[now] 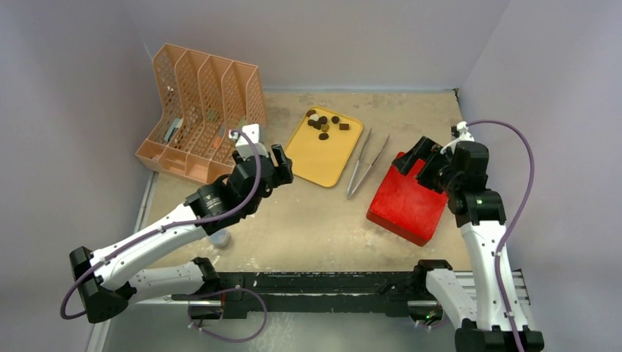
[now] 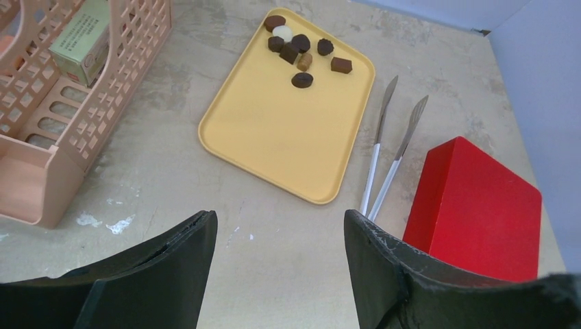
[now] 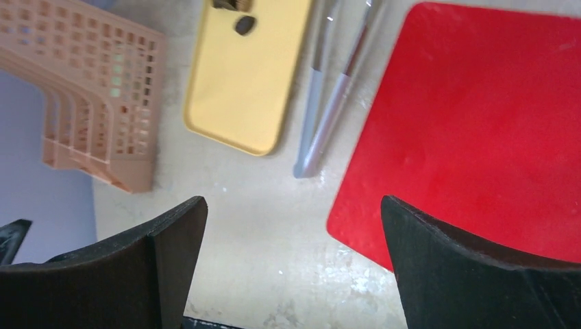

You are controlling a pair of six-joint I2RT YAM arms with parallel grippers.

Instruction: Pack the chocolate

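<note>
fingers apart, chocolate on tray, box (print illegible)

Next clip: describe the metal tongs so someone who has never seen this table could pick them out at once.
Find the yellow tray mid-table and the red box to its right. On the bare strip between them lie the tongs: two slim silvery arms joined at the near end, spreading toward the far wall. Both neighbours are broad, flat and brightly coloured.

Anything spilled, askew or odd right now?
Nothing spilled: the chocolate sits bunched at the far end of the yellow tray, none off it. The red box lies skewed to the table edge.
</note>
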